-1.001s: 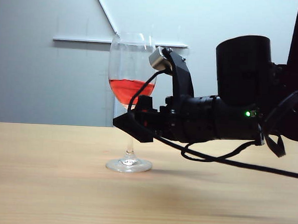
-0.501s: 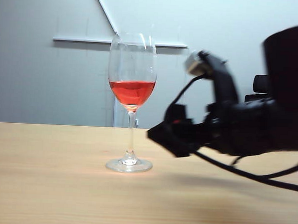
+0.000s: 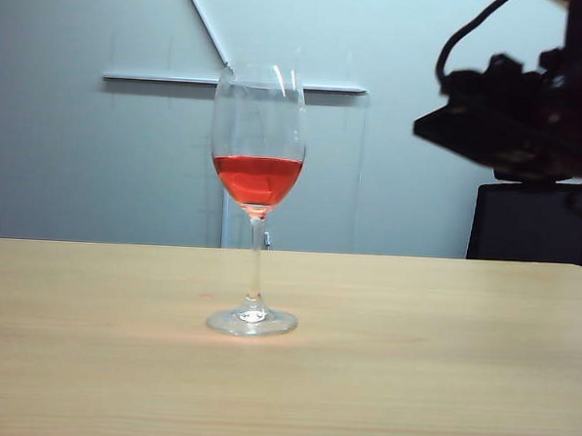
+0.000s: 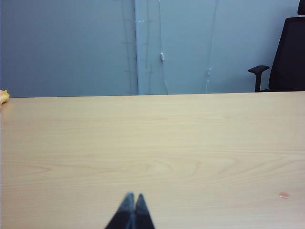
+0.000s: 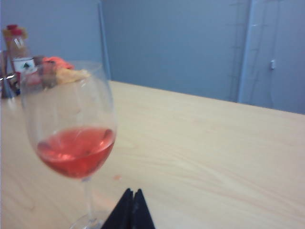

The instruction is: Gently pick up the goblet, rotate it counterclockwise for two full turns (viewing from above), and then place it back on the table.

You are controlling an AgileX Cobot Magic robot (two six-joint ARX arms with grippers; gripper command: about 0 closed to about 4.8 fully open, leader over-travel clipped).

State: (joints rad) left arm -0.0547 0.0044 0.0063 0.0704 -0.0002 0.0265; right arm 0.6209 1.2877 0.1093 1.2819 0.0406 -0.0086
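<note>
The goblet (image 3: 258, 177) stands upright on the table (image 3: 410, 361), free of any gripper; its bowl holds red-orange liquid. The right wrist view shows the goblet (image 5: 76, 143) close by, beside and apart from my right gripper (image 5: 133, 192), whose jaws are shut with nothing between them. In the exterior view the right gripper (image 3: 423, 127) hangs high at the right, well above the table and clear of the glass. My left gripper (image 4: 134, 196) is shut and empty over bare table; the goblet is out of sight in the left wrist view.
A black chair (image 3: 530, 223) stands behind the table at the right. A bottle and small colourful items (image 5: 21, 57) sit at the table's far side in the right wrist view. An orange speck (image 4: 284, 194) lies on the tabletop.
The right gripper, which was open at the stem under the bowl, has shut, drawn away to the right and risen high. The goblet stays standing where it was.
</note>
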